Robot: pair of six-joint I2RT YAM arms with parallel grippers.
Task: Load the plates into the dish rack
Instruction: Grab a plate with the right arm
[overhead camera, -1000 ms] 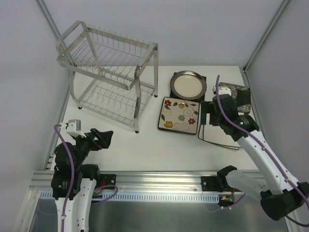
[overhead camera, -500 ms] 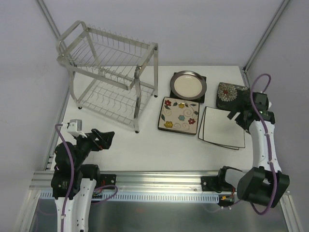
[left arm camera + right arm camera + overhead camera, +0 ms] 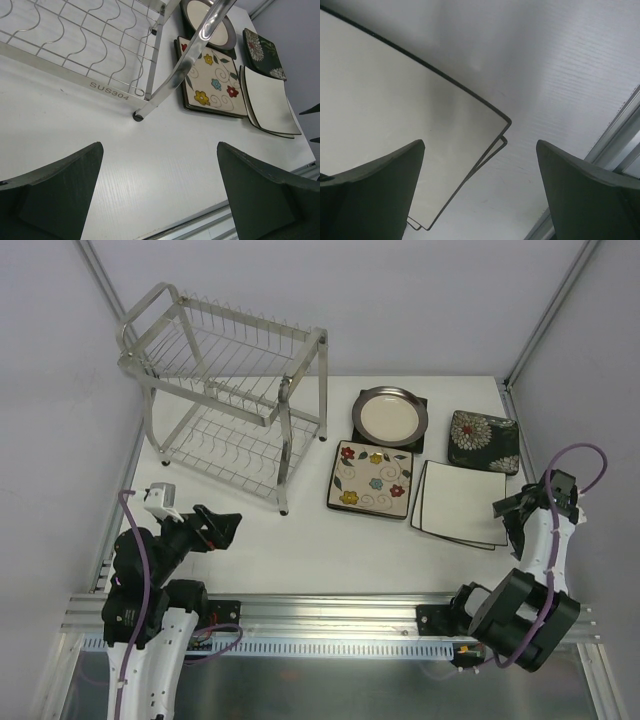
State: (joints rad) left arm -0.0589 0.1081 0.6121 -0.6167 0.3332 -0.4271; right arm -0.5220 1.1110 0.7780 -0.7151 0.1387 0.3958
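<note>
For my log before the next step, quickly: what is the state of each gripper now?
Left gripper: open, holding nothing.
Right gripper: open, holding nothing, near a corner of the white square plate.

The right gripper (image 3: 510,514) swung back from above the white plates (image 3: 458,502) and the dark plate (image 3: 484,441) to the table's (image 3: 330,540) right edge, uncovering both. The left gripper (image 3: 226,527) shifted slightly.

white table (image 3: 330,550), grey walls (image 3: 420,300), alu rail (image 3: 330,612)

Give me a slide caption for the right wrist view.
Open right gripper over the corner of two stacked white plates on the table.
</note>
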